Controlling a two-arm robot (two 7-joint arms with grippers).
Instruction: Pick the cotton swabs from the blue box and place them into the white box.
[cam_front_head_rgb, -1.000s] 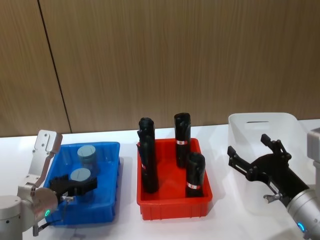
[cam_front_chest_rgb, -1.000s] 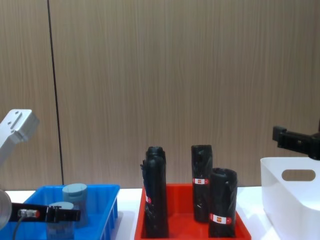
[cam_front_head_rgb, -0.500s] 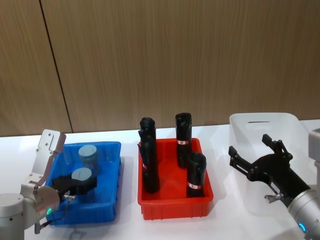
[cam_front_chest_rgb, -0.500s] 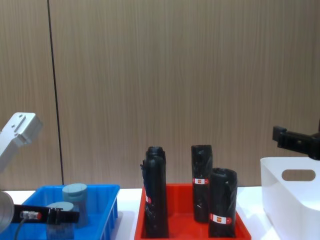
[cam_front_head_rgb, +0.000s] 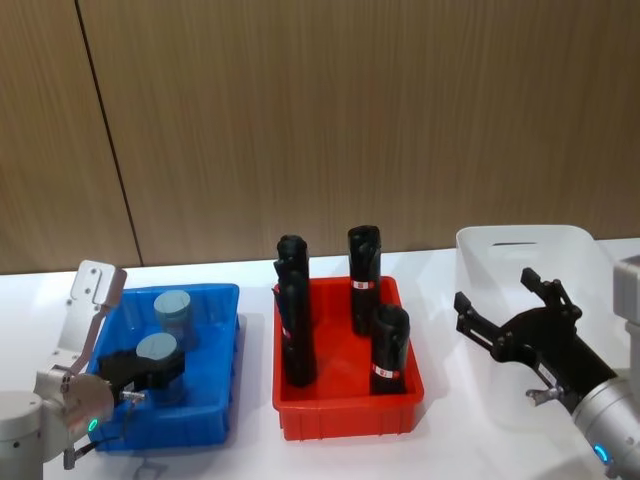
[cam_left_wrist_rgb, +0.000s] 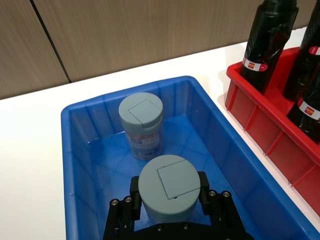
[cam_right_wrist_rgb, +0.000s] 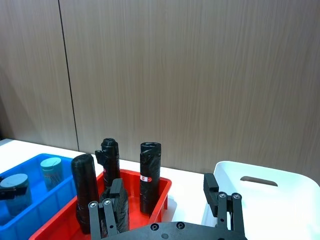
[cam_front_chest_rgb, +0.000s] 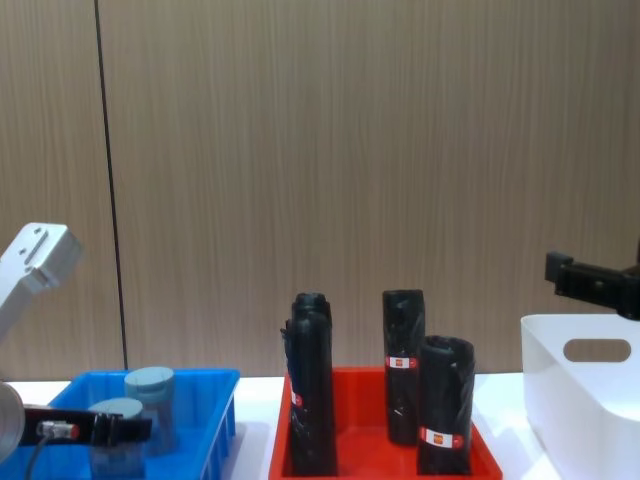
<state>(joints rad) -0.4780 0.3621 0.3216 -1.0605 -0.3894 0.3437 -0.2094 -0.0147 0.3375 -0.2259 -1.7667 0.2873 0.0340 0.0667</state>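
Observation:
Two cotton swabs jars with grey-blue lids stand in the blue box (cam_front_head_rgb: 214, 298). My left gripper (cam_front_head_rgb: 158, 374) is shut on the nearer jar (cam_front_head_rgb: 157, 349); in the left wrist view its black fingers (cam_left_wrist_rgb: 134, 189) press both sides of that jar (cam_left_wrist_rgb: 168, 176). The other jar (cam_front_head_rgb: 172, 309) stands free behind it, near the box's back wall. The white box (cam_front_head_rgb: 520, 240) stands at the far right. My right gripper (cam_front_head_rgb: 500, 296) hovers open at that box's left front with nothing between its fingers.
A red tray (cam_front_head_rgb: 345, 410) with several tall black rolls (cam_front_head_rgb: 364, 262) stands between the blue box and the white box. The white table runs back to a brown wood-panel wall. In the chest view the white box (cam_front_chest_rgb: 590, 385) shows its oval handle cut-out.
The left gripper has closed in on the nearer jar, shifting a little left. The right gripper has stayed where it was.

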